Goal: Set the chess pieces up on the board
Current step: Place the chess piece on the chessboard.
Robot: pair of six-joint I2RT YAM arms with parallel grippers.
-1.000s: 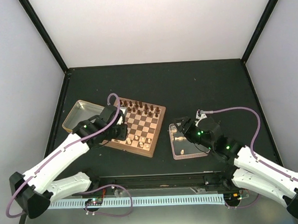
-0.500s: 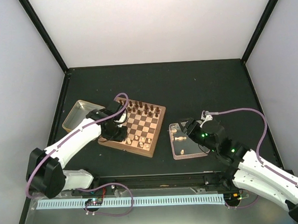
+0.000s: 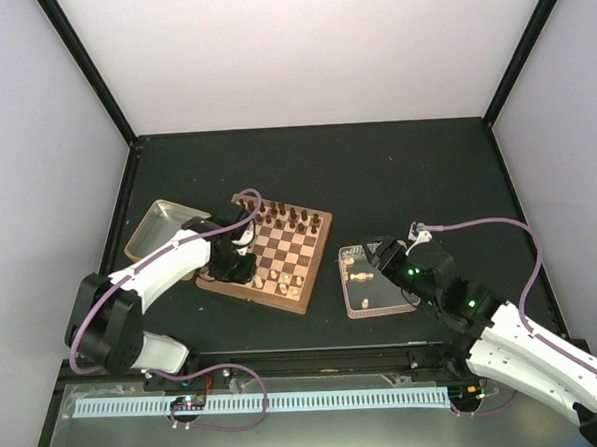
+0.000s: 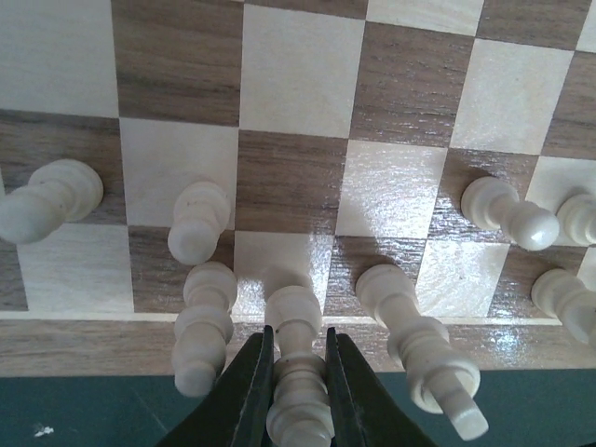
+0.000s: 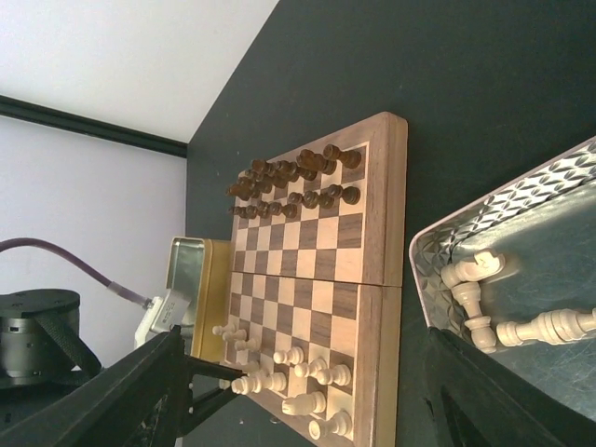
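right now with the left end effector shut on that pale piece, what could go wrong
1. The left end effector grips a pale piece with neighbours close on both sides; opening or lifting away may topple them.
2. The piece sits in the row nearest the board edge and could tip off.

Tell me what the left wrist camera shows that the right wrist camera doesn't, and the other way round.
Left wrist only: a close look at the left hand shut on a pale piece at the edge of the board.
Right wrist only: the dark pieces at the board's far end, the clear tray with loose pale pieces lying in it, and the yellow-rimmed tin beside the board.
Both: the board and the standing pale pieces on it.
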